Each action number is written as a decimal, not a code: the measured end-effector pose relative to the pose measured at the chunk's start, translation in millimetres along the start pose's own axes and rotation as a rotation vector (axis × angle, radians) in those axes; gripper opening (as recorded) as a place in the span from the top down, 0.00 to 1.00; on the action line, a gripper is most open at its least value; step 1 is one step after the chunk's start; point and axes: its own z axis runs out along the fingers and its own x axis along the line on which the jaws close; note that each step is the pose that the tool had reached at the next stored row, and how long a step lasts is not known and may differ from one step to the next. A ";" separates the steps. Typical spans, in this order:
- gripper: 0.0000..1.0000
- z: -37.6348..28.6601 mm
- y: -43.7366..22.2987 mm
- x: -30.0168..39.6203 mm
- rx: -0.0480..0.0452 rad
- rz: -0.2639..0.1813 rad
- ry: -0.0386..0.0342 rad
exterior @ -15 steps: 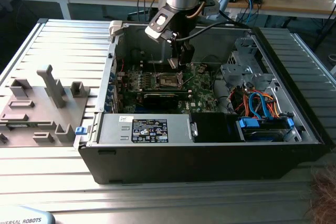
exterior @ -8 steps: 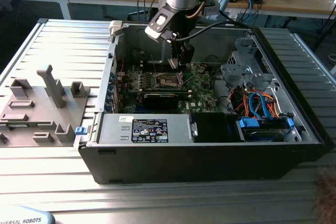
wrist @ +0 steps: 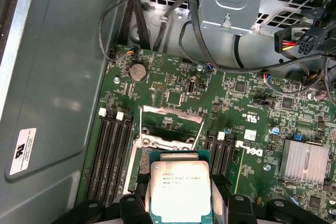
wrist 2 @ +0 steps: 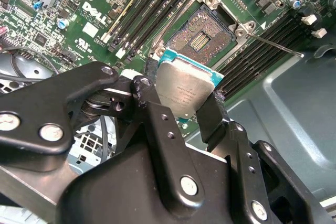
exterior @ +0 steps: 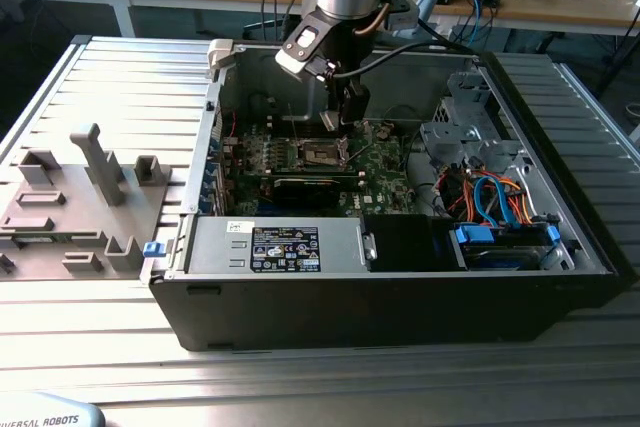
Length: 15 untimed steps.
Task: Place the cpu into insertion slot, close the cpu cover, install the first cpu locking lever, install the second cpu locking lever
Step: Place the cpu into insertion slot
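Claw [wrist 2: 181,98]: black fingers [wrist 2: 152,108] closed on two opposite edges of the cpu [wrist 2: 184,90], which hangs above the board just short of the insertion slot [wrist 2: 202,38] and is not seated. The cpu cover [wrist: 170,123] stands swung open beyond the slot. The chip is slightly oblong, a little longer one way than the other. Its metal top faces the wrist cameras, edges roughly parallel to the slot's.

Risk, as judged: skew or tilt on descent would land a corner on the border or bend the exposed contacts — an edge-only grip could also slip.
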 end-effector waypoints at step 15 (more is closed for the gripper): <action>0.46 0.1 0.0 0.0 -0.0002 0.009 -0.0006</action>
